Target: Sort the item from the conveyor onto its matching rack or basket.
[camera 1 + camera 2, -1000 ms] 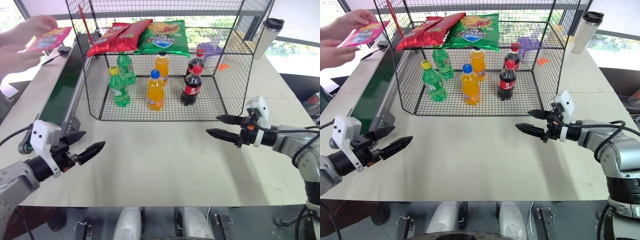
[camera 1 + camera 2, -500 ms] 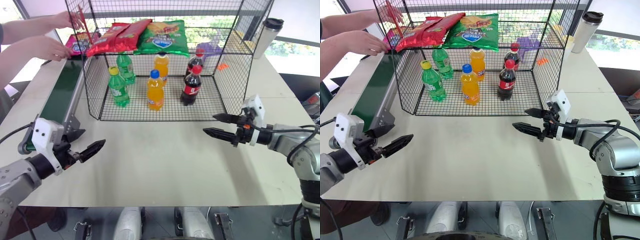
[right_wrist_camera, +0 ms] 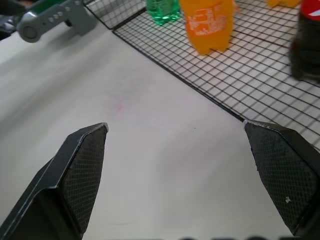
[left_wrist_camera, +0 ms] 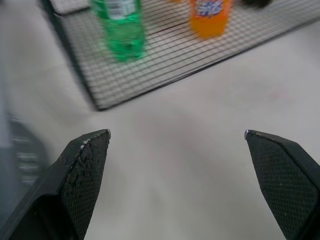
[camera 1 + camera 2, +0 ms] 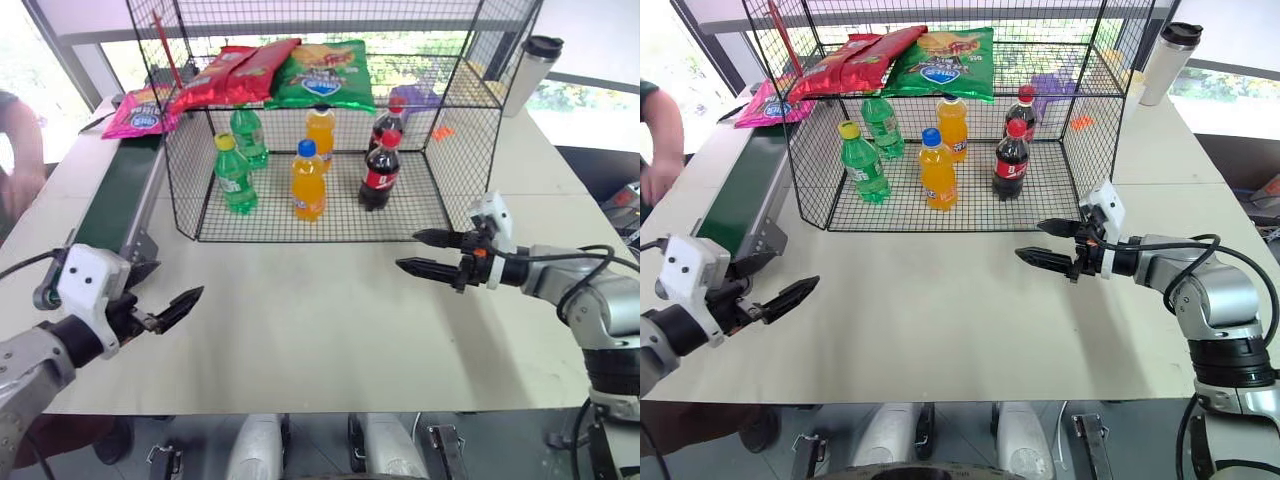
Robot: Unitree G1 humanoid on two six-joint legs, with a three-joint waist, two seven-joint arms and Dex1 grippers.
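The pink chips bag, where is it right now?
In the head views, the pink chips bag lies at the far end of the green conveyor, on the robot's left, just outside the black wire rack beside the red bags.

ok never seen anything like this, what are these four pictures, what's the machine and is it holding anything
It is a humanoid robot with two arms, standing at a pale table. The two wide pictures come from a stereo camera on its head, looking down over its arms. The two close pictures come from cameras on its wrists, looking out between each arm's two black fingers.

The left end effector and the right end effector are both open and hold nothing, above bare table.

Ahead stands a black wire rack. Its upper shelf carries red snack bags and a green snack bag; its lower level holds soda bottles. Along the left runs a dark green conveyor, with a pink snack bag lying at its far end, the item to be sorted. A person's arm is at the left edge, and a travel mug stands far right.
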